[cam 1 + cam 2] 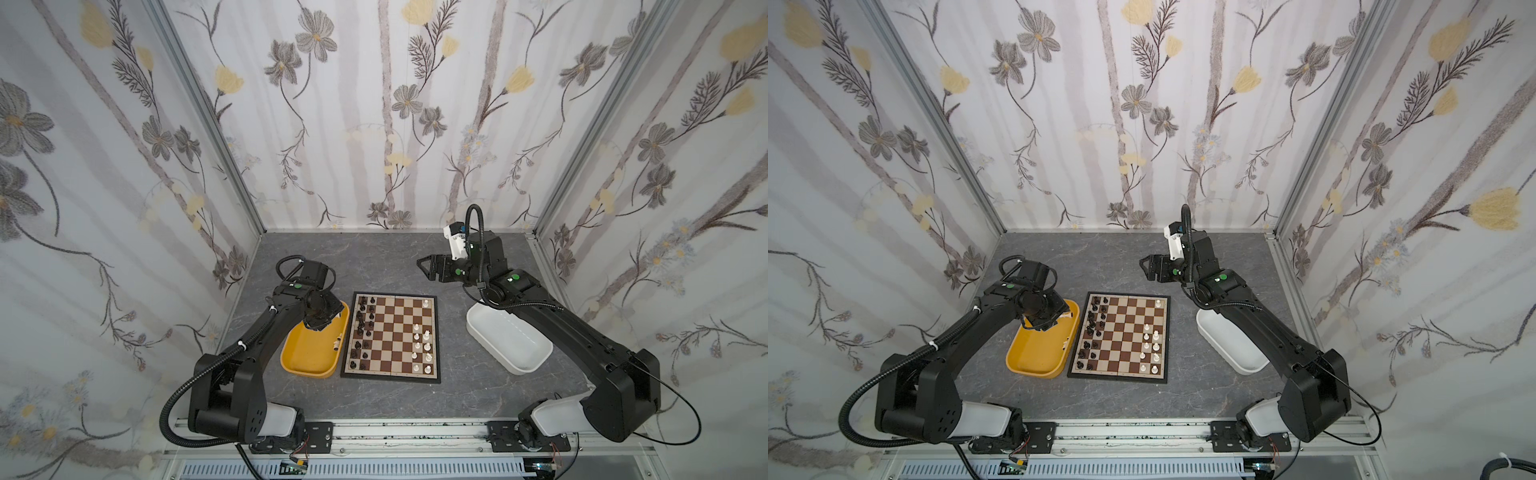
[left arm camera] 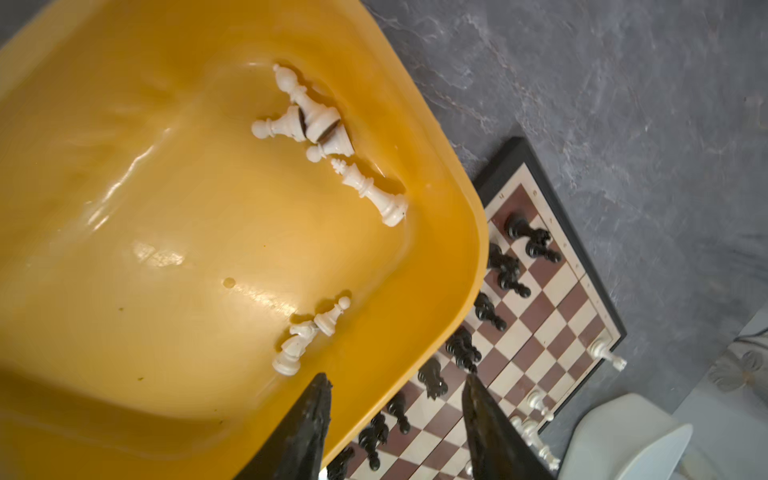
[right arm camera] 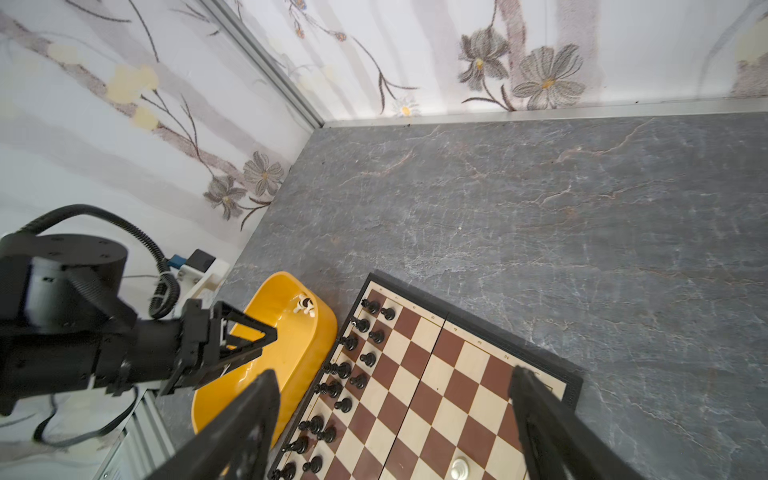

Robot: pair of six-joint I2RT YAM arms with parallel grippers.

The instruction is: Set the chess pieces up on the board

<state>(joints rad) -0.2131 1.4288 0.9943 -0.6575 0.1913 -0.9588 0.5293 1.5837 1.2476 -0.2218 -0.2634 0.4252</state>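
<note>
Hovering over yellow tub (image 2: 467, 266) rim, left jaws spread; right jaws spread past board (image 1: 392, 332).

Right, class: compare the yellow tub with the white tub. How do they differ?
In both top views the yellow tub sits left of the board; the white tub sits right. The yellow tub holds white chess pieces lying toppled; the white tub shows none where visible. Both are shallow, rounded tubs beside the board.

Board (image 1: 395, 332) brown/cream checks, blk rim; yellow tub (image 1: 307, 353); white tub (image 1: 519, 368); grey marbled table (image 1: 374, 257); floral walls (image 1: 374, 124).
</note>
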